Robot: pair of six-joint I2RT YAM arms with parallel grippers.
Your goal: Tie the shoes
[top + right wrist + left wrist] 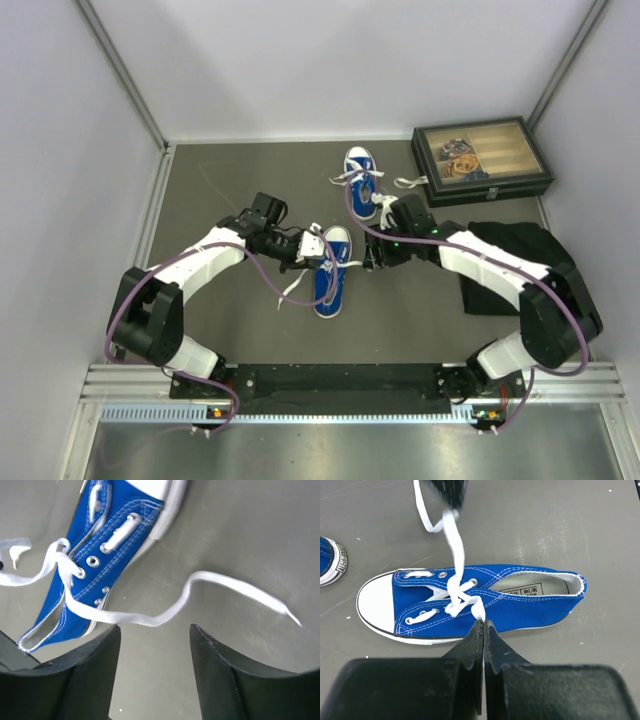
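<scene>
Top external view: two blue shoes lie on the grey counter (pixel 240 330), close to each other. The near shoe (pixel 330 275) lies mid-counter between the two arms, toe pointing away from the bases. The far shoe (pixel 362 183) lies beyond it, just left of a dark lidded box (pixel 480 160), its laces trailing loose on both sides. A black cloth (pixel 520 240) lies at the right, partly under the right arm. The left gripper (pixel 308 252) reaches in at the near shoe's left side; the right gripper (pixel 375 258) stands just off its right side. Left wrist view: near shoe (pixel 520 605) on its sole, toe cap to the left. The left gripper (pixel 482 627) has its jaws pressed together, and a strand of the white lace (pixel 454 545) runs from the crossed lacing straight into their tips (pinched, by appearance). Another strand rises across the shoe to a blurred dark shape at the top edge. The far shoe (pixel 327 560) shows only at the left edge. Right wrist view: the right gripper (pixel 155 627) has its jaws parted, holding nothing. A loose end (pixel 225 587) of lace runs from the near shoe (pixel 107 530) past the left jaw tip and lies slack on the counter.
</scene>
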